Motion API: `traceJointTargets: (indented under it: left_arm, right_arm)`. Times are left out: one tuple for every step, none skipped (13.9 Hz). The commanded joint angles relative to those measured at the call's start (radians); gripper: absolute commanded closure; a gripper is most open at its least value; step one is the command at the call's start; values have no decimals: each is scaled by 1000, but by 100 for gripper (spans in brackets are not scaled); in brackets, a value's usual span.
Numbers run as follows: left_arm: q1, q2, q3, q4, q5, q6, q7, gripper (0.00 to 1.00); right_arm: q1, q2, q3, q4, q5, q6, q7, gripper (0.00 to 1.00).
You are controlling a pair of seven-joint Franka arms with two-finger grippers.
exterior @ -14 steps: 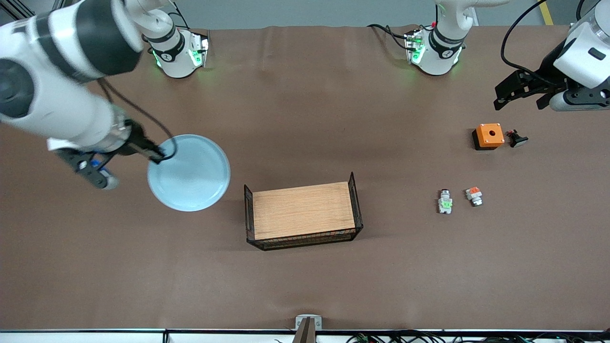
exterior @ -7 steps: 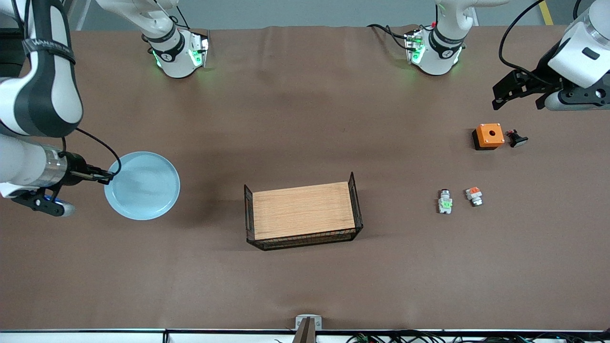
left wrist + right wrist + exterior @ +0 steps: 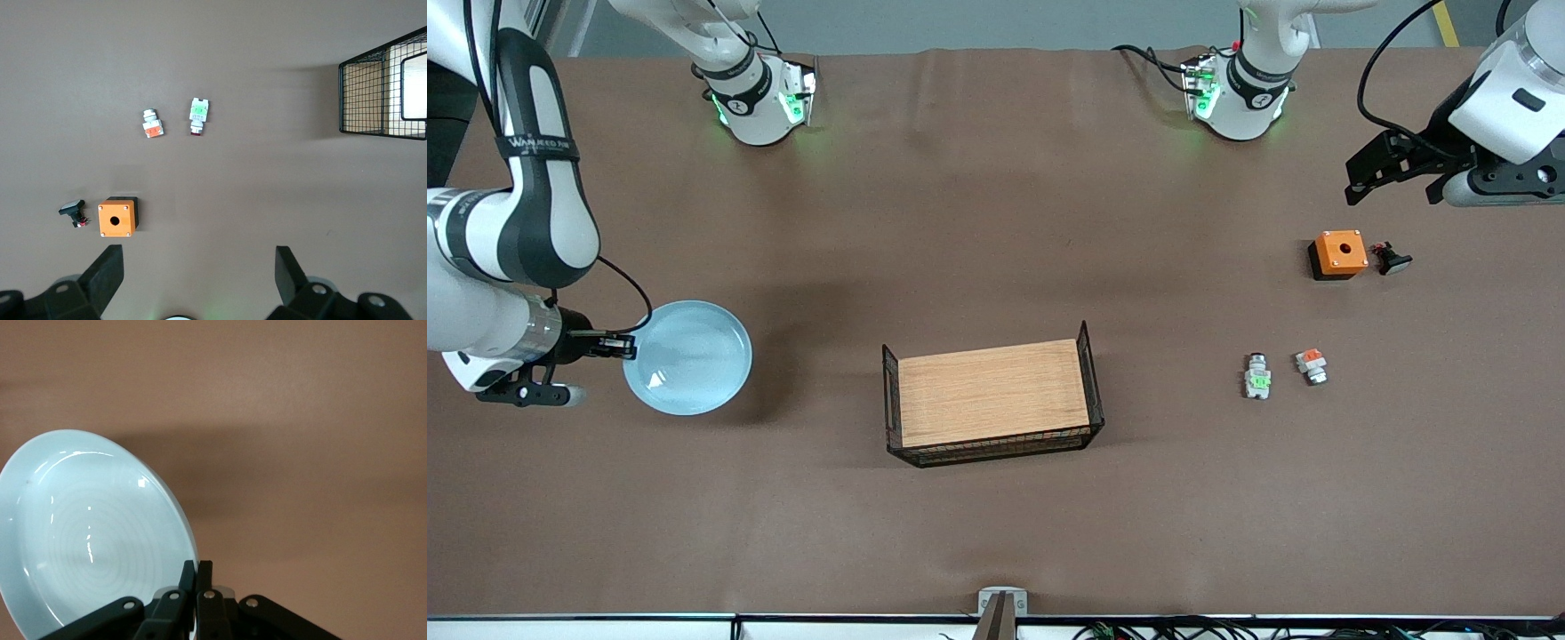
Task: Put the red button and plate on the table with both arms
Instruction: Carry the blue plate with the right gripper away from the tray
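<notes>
1. Toward the right arm's end of the table, the right gripper is pinching the rim of the plate, its fingers pressed together on the edge (clear in the right wrist view).
2. The plate is held level above the table; how far above cannot be told. It extends from the gripper toward the wooden tray and holds nothing.
3. The left gripper is hanging with jaws spread over the left arm's end, waiting.
4. The red button is lying on the table, nearer to the front camera than the orange box, just beside the orange-red part. Its long axis is running roughly toward the front camera.
5. The tray is holding nothing.
6. Judgement: releasing the plate is the remaining step.
</notes>
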Motion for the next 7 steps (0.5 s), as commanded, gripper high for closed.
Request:
traceJointTargets:
  left_arm:
    - [-3,-16,-4,-4,20,-9,1,0]
    - [-3,-16,-4,-4,20,-9,1,0]
    - [-5,-16,-4,-4,20,-9,-1,0]
    - [-3,-16,-4,-4,20,-9,-1,0]
    - [-3,-16,-4,-3,20,-9,-1,0]
    - [-3,-16,-4,-3,20,-9,-1,0]
    - [-3,-16,-4,-3,20,-9,-1,0]
  right_arm:
    - [-31,-17,17,-91,-11,124,-87,98]
    - [-37,-12,19,-117,-11,174,-98,98]
    - [-41,-9,19,-150,-11,231,-101,98]
    - [-39,-3,19,-177,-11,278,-101,98]
    - [-39,11,19,-194,-11,303,-102,98]
    - [-39,29,19,-195,-11,305,-102,98]
    - [-39,47,19,-195,-11,305,-124,98]
